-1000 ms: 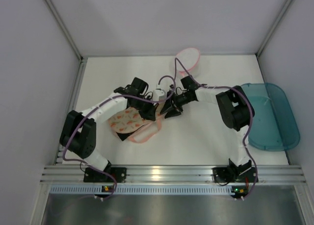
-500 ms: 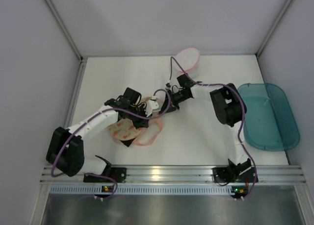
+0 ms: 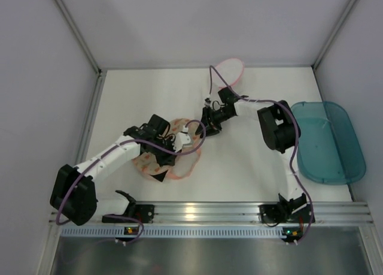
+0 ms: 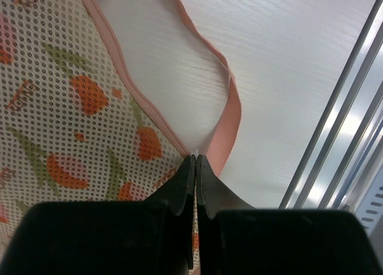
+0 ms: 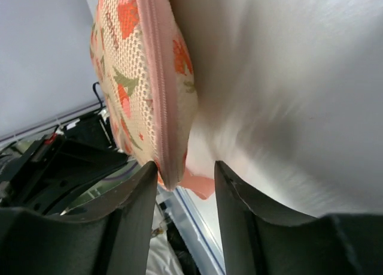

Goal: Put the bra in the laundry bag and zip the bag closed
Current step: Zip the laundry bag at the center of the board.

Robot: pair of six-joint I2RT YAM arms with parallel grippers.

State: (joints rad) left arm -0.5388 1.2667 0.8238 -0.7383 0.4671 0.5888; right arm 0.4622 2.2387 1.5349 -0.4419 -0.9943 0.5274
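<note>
Pinching the laundry bag (image 4: 78,107) by its trim with my left gripper (image 4: 195,158), I find its zip edge running lengthwise away from the gap of my half-open right gripper (image 5: 185,166).

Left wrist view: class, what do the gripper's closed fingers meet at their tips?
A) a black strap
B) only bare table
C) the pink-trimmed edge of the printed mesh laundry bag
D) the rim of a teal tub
C: the left gripper is shut right on the pink-trimmed mesh edge of the laundry bag.

No legible text or labels
</note>
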